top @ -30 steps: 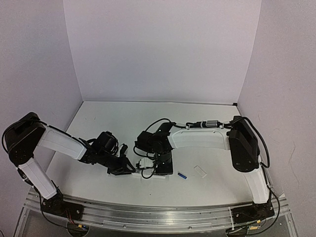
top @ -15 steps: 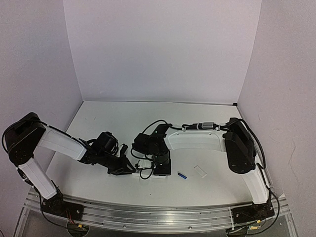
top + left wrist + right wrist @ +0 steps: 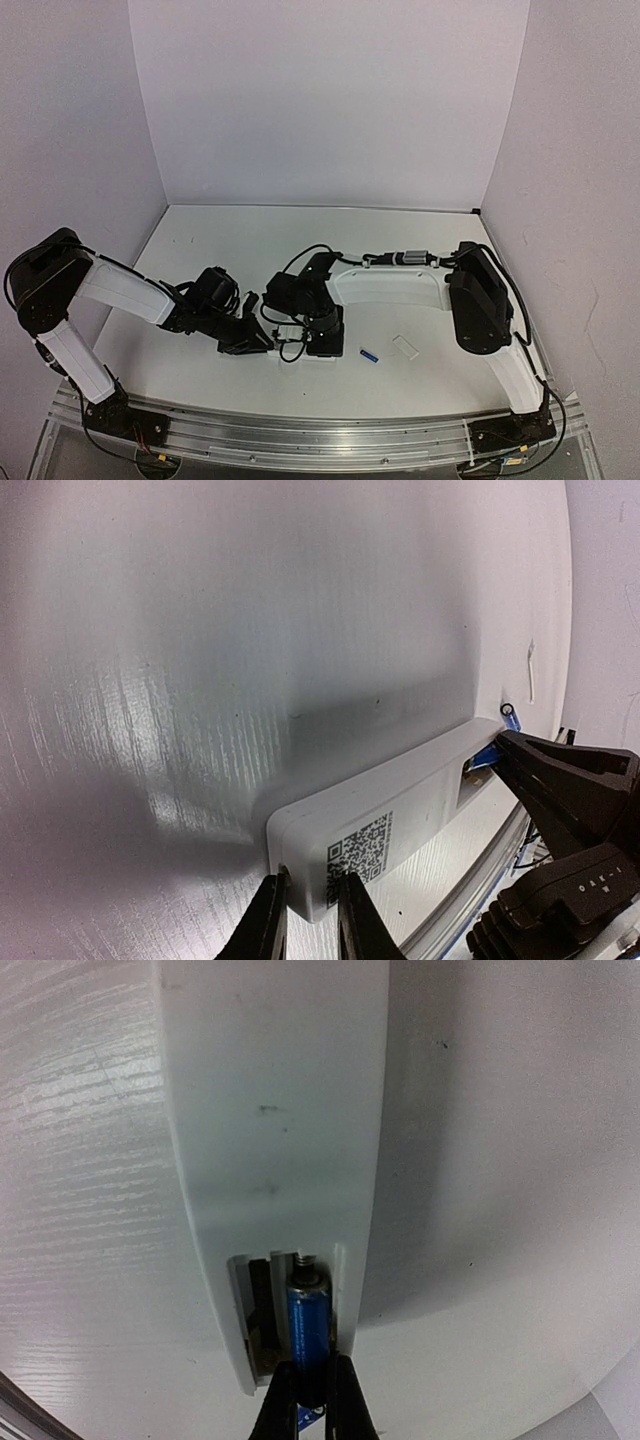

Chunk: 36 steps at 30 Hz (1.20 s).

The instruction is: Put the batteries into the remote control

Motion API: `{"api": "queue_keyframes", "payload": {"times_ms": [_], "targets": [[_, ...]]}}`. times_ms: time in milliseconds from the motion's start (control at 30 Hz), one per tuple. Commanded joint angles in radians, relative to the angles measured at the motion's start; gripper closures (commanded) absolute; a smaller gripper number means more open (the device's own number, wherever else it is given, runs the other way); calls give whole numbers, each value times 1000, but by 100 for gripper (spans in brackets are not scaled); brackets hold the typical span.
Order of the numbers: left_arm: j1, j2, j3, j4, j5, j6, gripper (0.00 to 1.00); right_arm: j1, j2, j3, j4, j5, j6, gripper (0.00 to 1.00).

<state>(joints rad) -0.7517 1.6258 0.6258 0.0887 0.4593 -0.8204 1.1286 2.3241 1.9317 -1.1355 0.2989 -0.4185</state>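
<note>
- right gripper [image 3: 310,1405]: jaws narrow, clamped on the near end of 1 blue battery [image 3: 308,1325].
- blue battery: lies lengthwise in the open battery bay [image 3: 260,1310], in the right-hand slot as the right wrist view shows it. its far silver tip is at the metal contact. cannot tell whether it is fully seated.
- remote control [image 3: 280,1110]: white, back side up on the table [image 3: 220,240], bay end toward the right gripper.
- left gripper [image 3: 305,925]: jaws narrow, pinching the remote's opposite end beside the qr label [image 3: 358,845], apparently bracing it.
- spare blue battery [image 3: 370,355]: loose on the table, just right of both grippers, with the white cover piece [image 3: 404,346] near it.
- step in hand, as judged: seating battery 1 of 2.
- next move calls for: pressing the cell down against the contact, letting go, then fetching the spare for the empty slot.
</note>
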Motion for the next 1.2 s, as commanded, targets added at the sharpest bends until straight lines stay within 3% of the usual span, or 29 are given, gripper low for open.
{"api": "queue_keyframes", "payload": {"times_ms": [0, 533, 1167], "targets": [[-14, 34, -6, 35, 10, -10, 83, 2, 43, 36, 10, -5, 44, 100], [-18, 40, 6, 28, 9, -11, 84, 3, 69, 62, 10, -27, 86, 100], [-18, 38, 23, -37, -44, -12, 84, 2, 24, 18, 11, -18, 75, 80]]}}
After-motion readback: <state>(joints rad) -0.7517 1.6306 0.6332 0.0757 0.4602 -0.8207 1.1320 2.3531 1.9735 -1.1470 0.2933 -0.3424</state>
